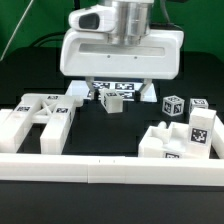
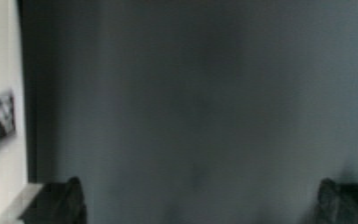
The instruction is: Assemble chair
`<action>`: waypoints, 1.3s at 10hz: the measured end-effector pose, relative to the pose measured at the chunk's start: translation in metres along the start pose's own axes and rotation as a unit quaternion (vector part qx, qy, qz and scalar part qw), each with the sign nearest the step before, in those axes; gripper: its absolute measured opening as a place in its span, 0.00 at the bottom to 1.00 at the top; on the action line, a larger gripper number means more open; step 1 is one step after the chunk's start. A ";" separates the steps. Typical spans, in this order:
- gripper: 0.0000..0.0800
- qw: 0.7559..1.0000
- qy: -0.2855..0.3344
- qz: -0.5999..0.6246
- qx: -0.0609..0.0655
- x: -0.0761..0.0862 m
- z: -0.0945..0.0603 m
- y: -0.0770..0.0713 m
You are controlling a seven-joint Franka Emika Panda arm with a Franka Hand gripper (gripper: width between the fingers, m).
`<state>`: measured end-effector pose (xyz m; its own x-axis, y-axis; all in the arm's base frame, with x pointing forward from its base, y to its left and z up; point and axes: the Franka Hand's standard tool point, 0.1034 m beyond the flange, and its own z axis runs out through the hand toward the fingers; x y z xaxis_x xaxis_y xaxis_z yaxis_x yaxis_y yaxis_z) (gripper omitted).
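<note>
My two-finger pincer (image 1: 114,92) hangs spread wide, gripping nothing. In the wrist view its dark fingertips (image 2: 60,203) frame a bare, matte dark table (image 2: 194,100).

The chair's white blocky plastic parts lie loose. A flat slotted panel (image 1: 40,115) lies to the exterior view's left of the pincer. Tagged cubes (image 1: 176,105) and square blocks (image 1: 185,138) lie to its right, and a small cube (image 1: 110,101) sits near its fingers. A long smooth white rail (image 1: 110,165) edges the front.

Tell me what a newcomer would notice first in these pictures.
The big white gripper hangs open in the middle of the exterior view, holding nothing, and a small white cube shows between its fingers. White chair parts with black-and-white tags lie on either side: a slotted panel at the exterior view's left and a blocky cluster at its right.
</note>
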<state>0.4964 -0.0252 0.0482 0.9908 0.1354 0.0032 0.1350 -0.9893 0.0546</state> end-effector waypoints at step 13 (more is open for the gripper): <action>0.81 0.933 -0.348 -0.072 0.056 -0.029 0.021 -0.012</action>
<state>0.4664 -0.0183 0.0260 0.7238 0.2379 -0.6477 0.2285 -0.9684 -0.1004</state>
